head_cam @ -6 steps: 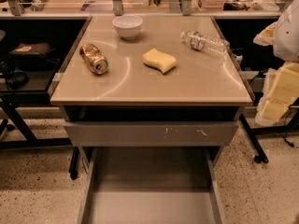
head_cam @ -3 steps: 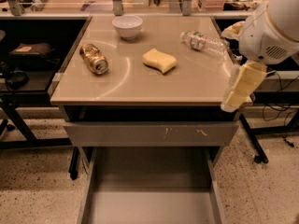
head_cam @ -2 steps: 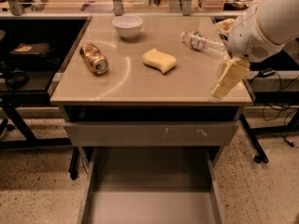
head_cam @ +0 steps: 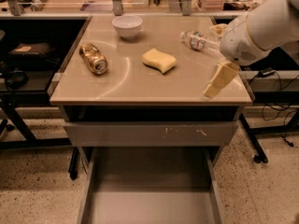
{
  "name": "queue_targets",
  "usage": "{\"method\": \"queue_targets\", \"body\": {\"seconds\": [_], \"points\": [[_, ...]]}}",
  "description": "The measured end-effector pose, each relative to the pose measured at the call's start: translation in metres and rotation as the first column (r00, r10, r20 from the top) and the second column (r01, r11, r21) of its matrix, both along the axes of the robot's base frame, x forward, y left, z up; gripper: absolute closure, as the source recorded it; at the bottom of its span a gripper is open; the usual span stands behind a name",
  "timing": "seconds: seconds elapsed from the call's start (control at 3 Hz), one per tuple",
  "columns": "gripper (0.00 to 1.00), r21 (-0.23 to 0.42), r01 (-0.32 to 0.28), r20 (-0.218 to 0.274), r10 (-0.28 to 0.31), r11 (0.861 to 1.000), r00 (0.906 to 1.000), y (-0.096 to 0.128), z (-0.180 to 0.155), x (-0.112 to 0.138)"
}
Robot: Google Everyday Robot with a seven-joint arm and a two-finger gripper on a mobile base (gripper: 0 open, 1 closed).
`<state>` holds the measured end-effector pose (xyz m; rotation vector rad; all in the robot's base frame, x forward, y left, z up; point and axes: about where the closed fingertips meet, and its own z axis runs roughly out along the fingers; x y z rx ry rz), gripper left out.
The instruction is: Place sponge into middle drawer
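The pale yellow sponge (head_cam: pixel 159 60) with wavy sides lies flat near the middle of the tabletop (head_cam: pixel 135 85). The middle drawer (head_cam: pixel 149 195) is pulled wide open below the table, its grey floor bare. My gripper (head_cam: pixel 212 88) hangs from the white arm at the right, over the table's front right corner, well to the right of the sponge and apart from it. It holds nothing that I can see.
A white bowl (head_cam: pixel 127 26) stands at the back of the table. A can (head_cam: pixel 93 58) lies on its side at the left. A clear plastic bottle (head_cam: pixel 201 41) lies at the back right, close to my arm. The upper drawer front (head_cam: pixel 149 133) is shut.
My arm has swung in from the right edge of the view and leftward over the table's right front corner. The sponge, can, bowl and bottle have not moved.
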<state>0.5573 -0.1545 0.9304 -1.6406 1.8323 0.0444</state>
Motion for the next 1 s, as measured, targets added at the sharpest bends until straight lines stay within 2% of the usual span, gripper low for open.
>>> {"method": "queue_targets", "body": {"seconds": [0.33,0.67,1.0], "points": [[0.0,0.147,0.009,0.02,-0.012,0.989,0.9997,0.01,-0.021,0.044],[0.0,0.315,0.033,-0.019,-0.028,0.949,0.9994,0.022,-0.038,0.078],[0.0,0.398,0.096,-0.119,-0.052,0.913,0.9915,0.03,-0.059,0.101]]}}
